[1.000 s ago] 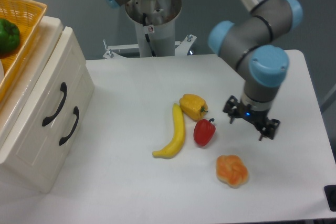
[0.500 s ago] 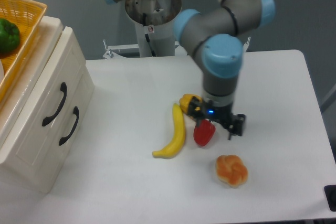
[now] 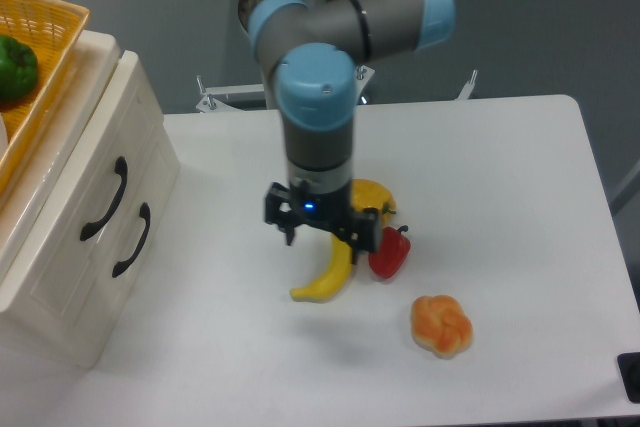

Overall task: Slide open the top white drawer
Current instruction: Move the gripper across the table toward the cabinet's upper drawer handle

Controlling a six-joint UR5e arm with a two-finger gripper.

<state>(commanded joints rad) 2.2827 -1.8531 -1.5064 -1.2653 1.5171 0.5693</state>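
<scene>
The tool (image 3: 325, 230) hangs above the middle of the white surface (image 3: 520, 177), fingers pointing down and spread apart, grasping nothing. It stands over the upper part of the banana (image 3: 325, 280) and in front of the yellow pepper (image 3: 372, 196); no fingertip touches the banana.

The top white drawer (image 3: 92, 179) sits in the cabinet (image 3: 60, 287) at the 9 o'clock edge of the surface, well apart from the tool. Its front appears flush with the lower drawer (image 3: 110, 277); the curved black handle (image 3: 105, 199) is untouched. The lower handle (image 3: 131, 240) lies just beside it, toward 5 o'clock.

On top of the cabinet, at 10 o'clock, the yellow wicker basket (image 3: 55, 32) contains a green pepper (image 3: 14, 67).

The red pepper (image 3: 388, 253) lies just beside the banana, at 3 o'clock from it. The orange bun (image 3: 441, 325) lies at 5 o'clock from the red pepper, apart from it.
</scene>
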